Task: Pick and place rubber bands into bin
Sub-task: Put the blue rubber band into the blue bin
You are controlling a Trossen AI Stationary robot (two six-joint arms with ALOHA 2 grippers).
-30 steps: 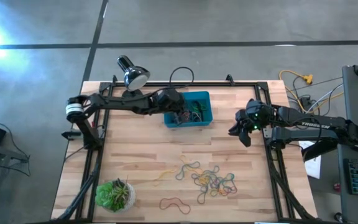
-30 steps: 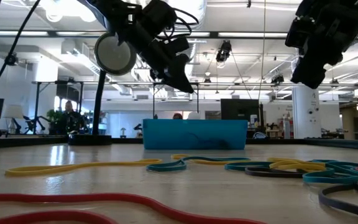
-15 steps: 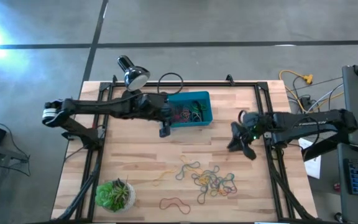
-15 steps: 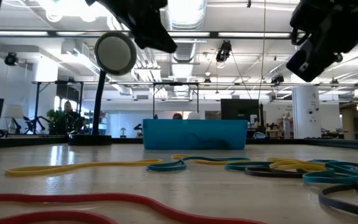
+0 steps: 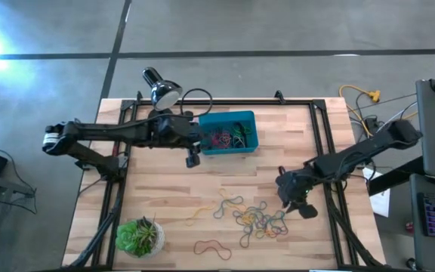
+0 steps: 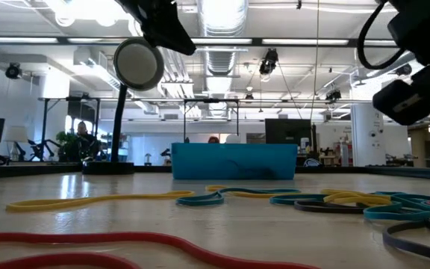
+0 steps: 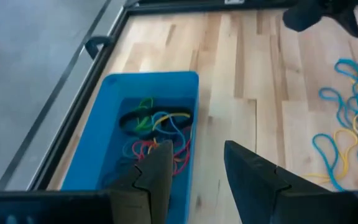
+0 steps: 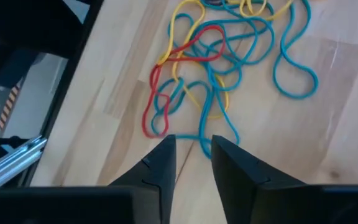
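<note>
The teal bin point(image 5: 229, 133) stands at the table's far middle with several coloured rubber bands point(image 7: 157, 134) lying in it. A tangle of rubber bands point(image 5: 259, 219) lies on the wood near the front, with a red band point(image 5: 211, 247) and a yellow one point(image 5: 196, 215) lying apart from it. My left gripper point(image 5: 192, 159) hangs open in the air just off the bin's near left corner, nothing between its fingers point(image 7: 197, 158). My right gripper point(image 5: 289, 198) hovers at the tangle's right side, slanting down at it point(image 8: 193, 149), its fingers a little apart and holding nothing.
A desk lamp point(image 5: 161, 87) stands at the far left, close behind my left arm. A potted plant point(image 5: 138, 236) sits at the near left corner. Black frame rails point(image 5: 329, 189) run along the table's sides. Bare wood lies between the bin and the tangle.
My left gripper has drawn back from over the bin toward the table's left and near side, rising. My right gripper has swung from the far right toward the near edge and down to the tangle, tipping its fingers downward.
</note>
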